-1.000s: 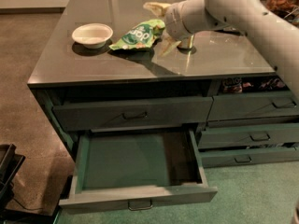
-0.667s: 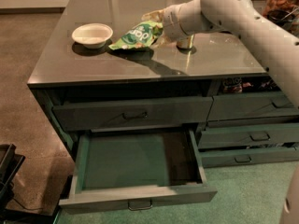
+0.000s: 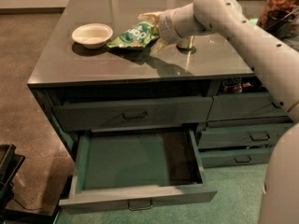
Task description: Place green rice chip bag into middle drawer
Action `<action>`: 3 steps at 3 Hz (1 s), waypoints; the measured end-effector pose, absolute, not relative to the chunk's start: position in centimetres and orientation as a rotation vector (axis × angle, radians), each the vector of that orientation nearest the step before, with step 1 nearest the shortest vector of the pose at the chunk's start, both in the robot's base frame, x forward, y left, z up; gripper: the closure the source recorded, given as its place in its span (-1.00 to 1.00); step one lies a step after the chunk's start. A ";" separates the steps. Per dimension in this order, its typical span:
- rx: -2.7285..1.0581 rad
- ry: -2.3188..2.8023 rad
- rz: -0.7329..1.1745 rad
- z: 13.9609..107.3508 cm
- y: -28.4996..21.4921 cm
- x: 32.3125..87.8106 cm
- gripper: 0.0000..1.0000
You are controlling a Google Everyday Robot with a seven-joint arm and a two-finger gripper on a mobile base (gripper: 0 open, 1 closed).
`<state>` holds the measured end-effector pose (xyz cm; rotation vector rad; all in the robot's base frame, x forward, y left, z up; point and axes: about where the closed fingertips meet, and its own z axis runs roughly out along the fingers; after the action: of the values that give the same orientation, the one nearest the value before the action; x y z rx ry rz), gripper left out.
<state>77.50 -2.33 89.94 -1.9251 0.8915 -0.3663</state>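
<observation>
Gripper is over the back half of the cabinet top, right of centre, with the arm reaching in from the right edge of the view. Jaws are spread wide: one pale finger sits above the far side of the bag's right end and the other below the near side, so that end of the bag lies between them. Can't tell whether either finger touches the foil. The green rice chip bag lies flat on the cabinet top with its white lettering facing up and its long axis running roughly left-right. Its left end is just beside the white bowl, and I can't tell if the two touch. The bowl stands upright, left of the bag. A small metallic can-like item stands just right of the gripper, mostly hidden behind the wrist. The middle drawer is pulled well out towards the camera, showing its green inside, with the small dark pull handle centred on the front panel. The wide upper drawer directly above it is closed. The narrower right-column drawers look closed, partly hidden by the arm. A glass jar with brownish contents stands at the top right. Green carpet lies in front of the cabinet.
</observation>
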 end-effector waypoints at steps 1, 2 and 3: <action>-1.954 0.900 -0.366 88.9 -2.5 78.1 -0.70; -1.946 0.895 -0.366 88.9 -2.2 78.6 -0.70; -1.932 0.890 -0.366 88.9 -1.8 79.3 -0.68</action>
<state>79.25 -1.78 88.94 -1.9322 0.8899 -0.3659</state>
